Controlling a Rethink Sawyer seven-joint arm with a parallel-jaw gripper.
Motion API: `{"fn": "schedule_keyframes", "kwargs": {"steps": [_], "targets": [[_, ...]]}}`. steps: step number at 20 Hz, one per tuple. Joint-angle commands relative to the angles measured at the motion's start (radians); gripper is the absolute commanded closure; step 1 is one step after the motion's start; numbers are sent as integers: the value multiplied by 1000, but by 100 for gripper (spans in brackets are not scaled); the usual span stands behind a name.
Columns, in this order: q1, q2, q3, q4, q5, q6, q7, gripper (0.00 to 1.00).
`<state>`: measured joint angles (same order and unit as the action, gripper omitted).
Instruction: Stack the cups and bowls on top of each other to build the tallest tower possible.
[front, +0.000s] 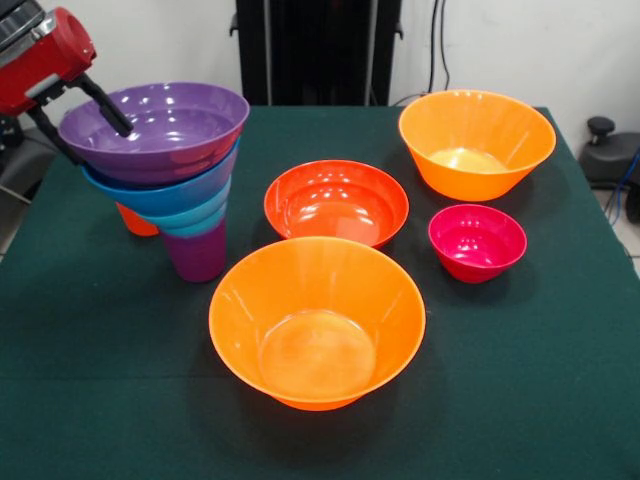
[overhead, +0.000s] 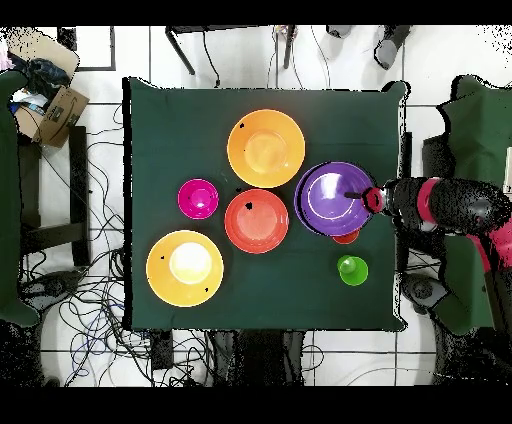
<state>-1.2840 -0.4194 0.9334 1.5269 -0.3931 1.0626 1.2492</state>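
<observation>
The tower stands at the table's left in the front view: a purple cup (front: 197, 255) with a teal bowl (front: 200, 217), a blue bowl (front: 165, 195) and a large purple bowl (front: 155, 125) nested above it. My gripper (front: 98, 140) is open and straddles the purple bowl's left rim, with one finger (front: 105, 105) inside and the other outside. In the overhead view the gripper (overhead: 360, 196) is at the right rim of the purple bowl (overhead: 335, 197). An orange cup (front: 135, 222) stands just behind the tower. A green cup (overhead: 351, 269) shows only overhead.
Two large orange bowls (front: 317, 320) (front: 476, 140), a shallow red-orange bowl (front: 336, 203) and a small magenta bowl (front: 477, 241) sit apart on the green table (front: 540, 380). Overhead, the orange cup (overhead: 346, 237) sits beside the tower.
</observation>
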Motion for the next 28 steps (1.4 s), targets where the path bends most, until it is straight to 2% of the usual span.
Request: {"fn": "schedule_keyframes", "kwargs": {"steps": [1,28], "targets": [[70,53,-69,-28,-88,-34,-122,0],[65,7,-54,18,-57,-37,-78,0]]}}
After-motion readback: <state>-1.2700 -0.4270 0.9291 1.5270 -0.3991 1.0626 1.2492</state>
